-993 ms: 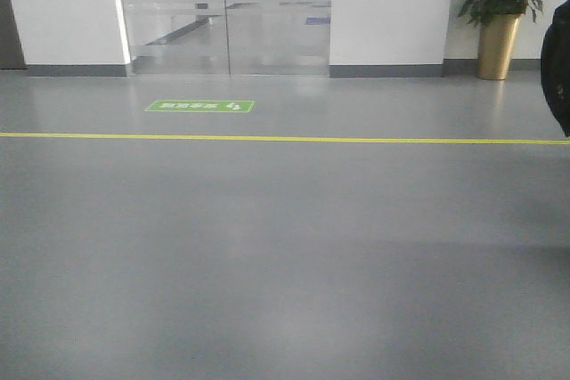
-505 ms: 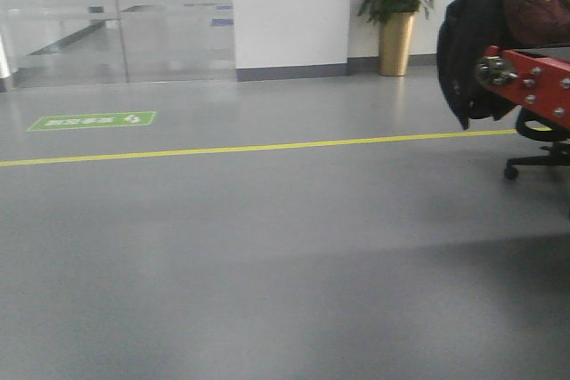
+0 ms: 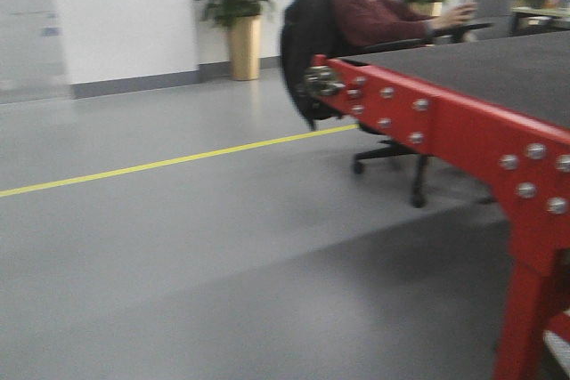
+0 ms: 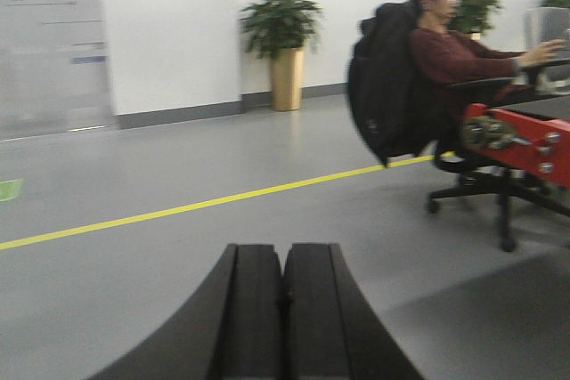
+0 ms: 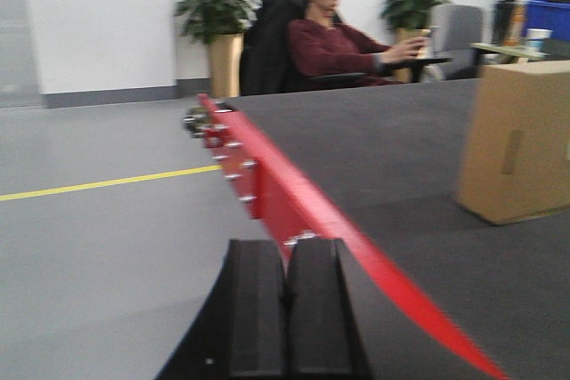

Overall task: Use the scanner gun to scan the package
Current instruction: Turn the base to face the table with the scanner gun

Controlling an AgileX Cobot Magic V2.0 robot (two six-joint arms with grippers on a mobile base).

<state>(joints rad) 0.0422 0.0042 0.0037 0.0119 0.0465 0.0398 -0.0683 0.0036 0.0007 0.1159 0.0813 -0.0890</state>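
Left gripper (image 4: 284, 264): fingers pressed together, nothing held, facing the grey floor (image 4: 134, 300) with its yellow line (image 4: 205, 205).

Right gripper (image 5: 286, 260): fingers pressed together, nothing held, aligned with the red edge of the table (image 5: 294, 206).

A brown cardboard box (image 5: 521, 140) stands on the table's dark top, well apart from the right gripper. Whether it is the task's box cannot be determined.

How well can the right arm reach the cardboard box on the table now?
Probably not yet. The right gripper, shut, is at the red edge of the table, and the cardboard box stands well across the dark top. Nothing lies between them, but the gap looks too wide.
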